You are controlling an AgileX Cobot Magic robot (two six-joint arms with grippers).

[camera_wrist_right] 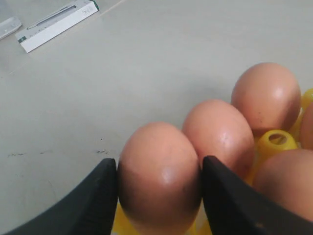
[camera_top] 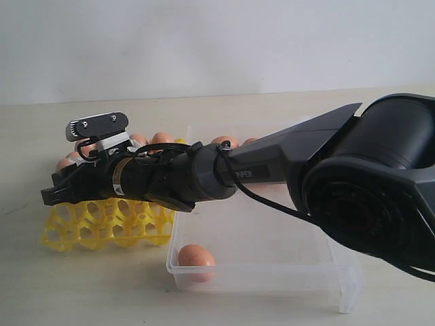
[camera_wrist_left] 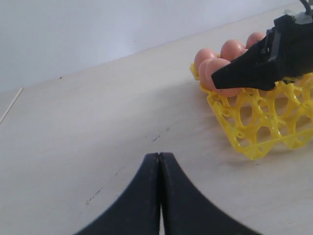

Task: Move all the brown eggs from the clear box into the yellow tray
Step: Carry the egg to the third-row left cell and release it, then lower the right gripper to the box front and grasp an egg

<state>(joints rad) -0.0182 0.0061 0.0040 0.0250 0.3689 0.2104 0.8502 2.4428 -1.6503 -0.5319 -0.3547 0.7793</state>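
My right gripper (camera_wrist_right: 159, 164) is shut on a brown egg (camera_wrist_right: 159, 176), with a black finger pressed against each side. It holds the egg over the left edge of the yellow tray (camera_top: 88, 231); whether the egg rests in a cup is hidden. Several more brown eggs (camera_wrist_right: 266, 95) sit in the tray's back rows beside it. One brown egg (camera_top: 196, 260) lies in the near-left corner of the clear box (camera_top: 272, 275). The right arm reaches across the box to the tray. My left gripper (camera_wrist_left: 159, 154) is shut on nothing, high over bare table, facing the tray (camera_wrist_left: 254, 127).
A long white box (camera_wrist_right: 56, 19) lies on the table beyond the tray, with a clear item (camera_wrist_right: 7, 27) beside it. The right arm's large black body (camera_top: 367, 197) hangs over the clear box's right half. A pale wall stands behind the table.
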